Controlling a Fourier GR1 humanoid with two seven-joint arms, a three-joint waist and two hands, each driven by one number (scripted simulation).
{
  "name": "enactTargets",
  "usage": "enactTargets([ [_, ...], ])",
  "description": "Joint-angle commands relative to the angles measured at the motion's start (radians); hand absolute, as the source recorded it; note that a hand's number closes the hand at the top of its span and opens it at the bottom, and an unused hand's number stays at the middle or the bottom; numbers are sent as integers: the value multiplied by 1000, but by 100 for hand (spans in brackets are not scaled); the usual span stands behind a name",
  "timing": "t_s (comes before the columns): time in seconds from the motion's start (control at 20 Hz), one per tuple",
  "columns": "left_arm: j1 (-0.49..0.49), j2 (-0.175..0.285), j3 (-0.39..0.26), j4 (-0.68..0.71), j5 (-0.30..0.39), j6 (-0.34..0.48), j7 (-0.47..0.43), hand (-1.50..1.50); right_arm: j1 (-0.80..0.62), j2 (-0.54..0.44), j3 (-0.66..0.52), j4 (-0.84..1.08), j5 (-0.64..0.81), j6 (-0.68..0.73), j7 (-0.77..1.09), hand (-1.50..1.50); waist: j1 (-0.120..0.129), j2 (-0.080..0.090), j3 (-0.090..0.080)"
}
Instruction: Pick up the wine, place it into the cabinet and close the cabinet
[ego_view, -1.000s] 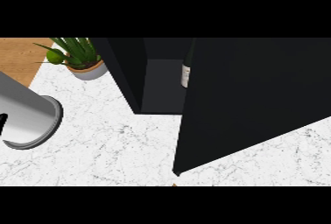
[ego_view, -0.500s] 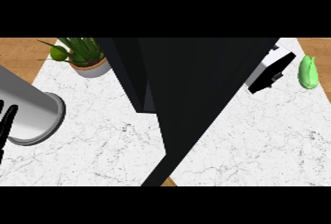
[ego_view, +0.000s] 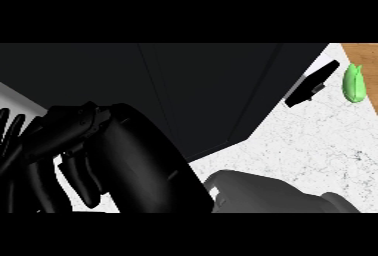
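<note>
Wine not in view; cabinet (ego_view: 210, 90) door looks near shut, closing unconfirmed. Right hand (ego_view: 140, 160) state cannot tell; left hand (ego_view: 9, 142) held straight

Tall black cabinet (ego_view: 214, 95) fills the upper view, on a white marble counter (ego_view: 317, 140); its door seems shut.

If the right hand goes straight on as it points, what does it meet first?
Likely the left hand at the view's left edge; the right hand points leftward toward it. Depth is unclear; it may pass above.
</note>
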Motion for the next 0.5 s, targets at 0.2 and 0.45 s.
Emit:
enactTargets([
  [0.2,-21,-61,-13,48,-45,-6,-14,-150,-174,19,-133,381,37,122,-186,150,-25,1,1],
  [0.45,24,-41,42,-39,-38,5,38,-150,-231,19,-226,552,-21,156,-251,150,-16,-3,2],
])
